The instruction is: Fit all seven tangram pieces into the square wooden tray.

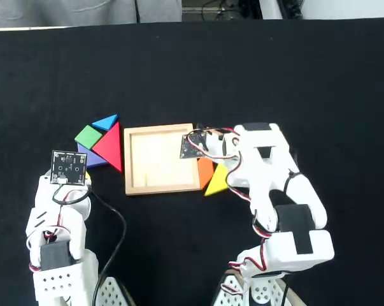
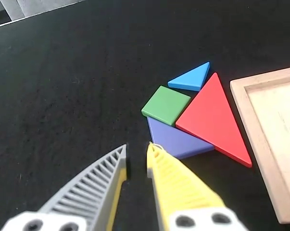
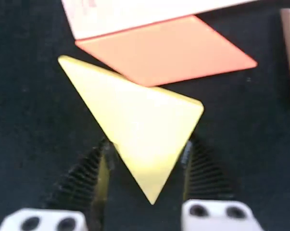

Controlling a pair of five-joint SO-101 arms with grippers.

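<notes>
Orange piece (image 1: 206, 171) partly hidden by R arm (image 1: 268, 172); tray (image 2: 248, 127) cut off at edge.

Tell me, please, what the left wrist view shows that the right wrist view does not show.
Only the left wrist view: the left claw, slightly open and empty, near a group of blue triangle, green square, red triangle and purple triangle. Only the right wrist view: the right claw closing on the yellow triangle, with the orange piece next to it. Both: the black table, and pale wood that seems to be the tray.
</notes>
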